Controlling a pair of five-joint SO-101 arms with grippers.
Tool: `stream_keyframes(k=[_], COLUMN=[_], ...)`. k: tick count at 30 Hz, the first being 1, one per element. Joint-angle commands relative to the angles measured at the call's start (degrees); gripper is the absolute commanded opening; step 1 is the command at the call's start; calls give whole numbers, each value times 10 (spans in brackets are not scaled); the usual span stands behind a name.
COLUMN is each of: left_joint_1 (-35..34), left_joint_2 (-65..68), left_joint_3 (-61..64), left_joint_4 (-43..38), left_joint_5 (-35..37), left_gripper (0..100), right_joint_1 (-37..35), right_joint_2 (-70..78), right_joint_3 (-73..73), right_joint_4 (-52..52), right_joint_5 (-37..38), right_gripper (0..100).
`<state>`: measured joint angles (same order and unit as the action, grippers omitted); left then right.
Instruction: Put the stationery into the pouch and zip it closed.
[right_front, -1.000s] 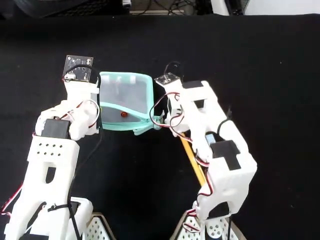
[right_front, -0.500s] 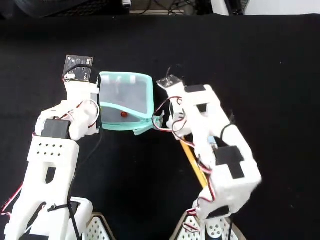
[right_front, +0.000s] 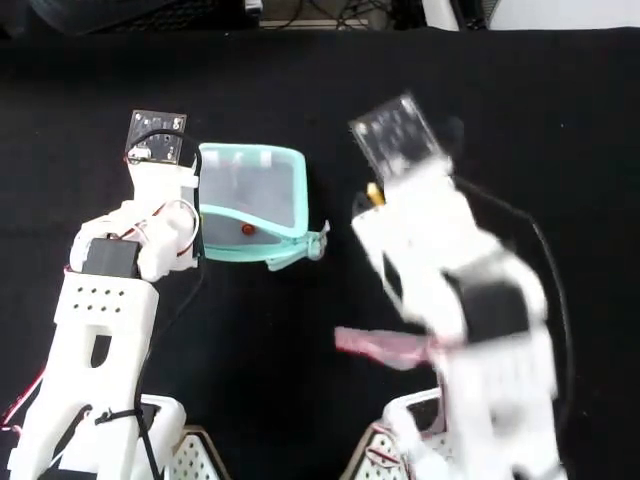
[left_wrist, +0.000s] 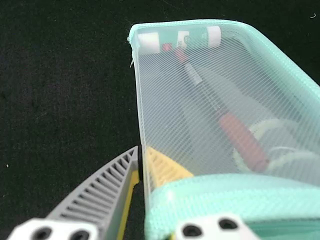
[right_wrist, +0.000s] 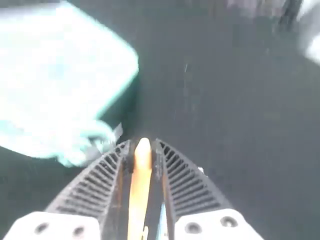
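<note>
Since a second ago the right gripper (right_wrist: 142, 146) has pulled away from the zip corner of the pouch (right_front: 250, 200) and swung up and off to the side. The pencil (right_wrist: 141, 172) that lay on the black table (right_front: 570, 120) under that arm has left the cloth. It now sits clamped between the gripper's two ribbed jaws, its rounded orange end poking out just past their tips. In the high view the pencil's yellow end shows at the front of the right arm (right_front: 465, 300), which is smeared by motion and stands apart from the pouch, with bare cloth between them. The left gripper (left_wrist: 141, 157) has not shifted. It is closed on the left edge of the pouch, its grey finger (left_wrist: 105, 195) outside the mesh wall and the yellow one seen through the mesh (inside or behind it, I cannot tell which). The pouch, translucent mesh with mint-green trim, rests on the table between the two arms. Its zip tab (right_front: 318, 245) sticks out at the corner facing the right arm, and whether the zip is open cannot be made out. Through the mesh show a red pen-like stick (left_wrist: 244, 142) and a whitish round thing (left_wrist: 280, 152) beside it. The left arm (right_front: 105, 300) runs back from the pouch toward the table's near edge.
</note>
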<state>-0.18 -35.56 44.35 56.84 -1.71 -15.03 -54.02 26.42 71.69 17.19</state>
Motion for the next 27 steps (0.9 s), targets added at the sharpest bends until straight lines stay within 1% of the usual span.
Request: stream_keyframes(k=[1, 5, 8, 14, 18, 21, 25, 27], left_joint_1=[-6, -6, -6, -6, -6, -6, -6, -6], left_joint_2=[8, 8, 8, 8, 8, 8, 8, 8], left_joint_3=[7, 7, 7, 7, 7, 7, 7, 7], left_joint_4=[-1, -1, -1, -1, -1, -1, -1, -1], left_joint_5=[0, 0, 0, 0, -1, -1, -1, -1], left_gripper=[30, 30, 30, 30, 30, 30, 30, 30], right_joint_1=[-91, -206, -250, -277, -277, -276, -277, -277], right_joint_2=[-133, -228, -256, -264, -262, -262, -264, -264], right_joint_3=[-4, 8, 84, 294, 380, 404, 385, 364], right_joint_4=[-26, -81, -172, -417, -555, -597, -597, -596], right_joint_5=[-33, -35, -32, -31, -31, -30, 15, 24], right_gripper=[13, 13, 14, 14, 14, 13, 13, 12])
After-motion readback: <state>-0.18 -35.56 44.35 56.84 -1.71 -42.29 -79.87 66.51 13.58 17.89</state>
